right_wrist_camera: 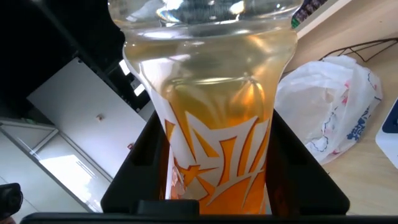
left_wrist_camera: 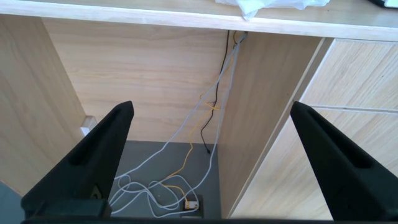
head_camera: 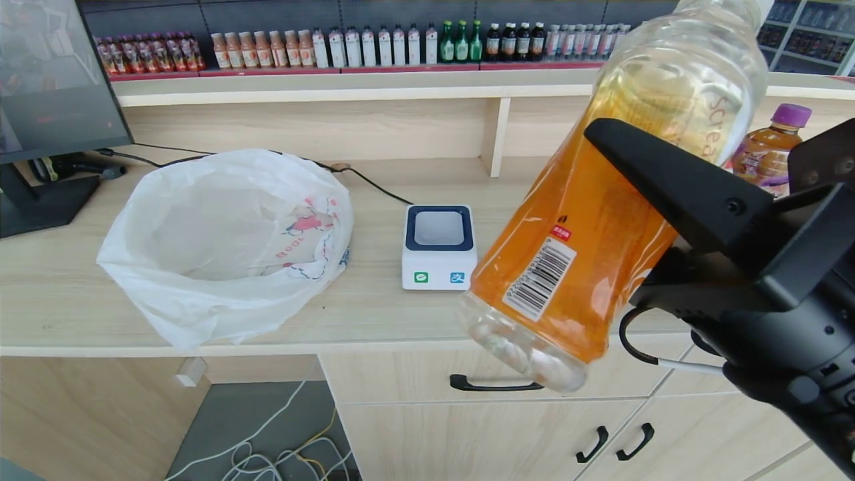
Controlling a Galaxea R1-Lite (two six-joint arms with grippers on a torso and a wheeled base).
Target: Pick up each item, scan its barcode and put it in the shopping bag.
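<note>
Head view: my right claw (head_camera: 628,174) is gripping a bottle (head_camera: 588,220) by its middle, one black finger (head_camera: 674,180) lying across its front. The bottle is hanging tilted over the counter's (head_camera: 60,294) front edge, base low, neck high. It is holding amber liquid, paler toward the neck. A white barcode label with a small red tag above it is facing the camera. The scanner (head_camera: 439,247), a white box with a dark-rimmed window and green and blue icons, is sitting between bottle and bag (head_camera: 227,247). The bag is standing mouth open, white, with red and blue print. A purple-capped bottle (head_camera: 768,150) is standing behind my claw.

Left wrist view: my left claw (left_wrist_camera: 211,162) is hanging open below the counter, facing cables (left_wrist_camera: 186,168) in the recess.

Right wrist view: both fingers (right_wrist_camera: 143,168) are pressing the bottle's orange-patterned label. The bag is lying beyond.
</note>
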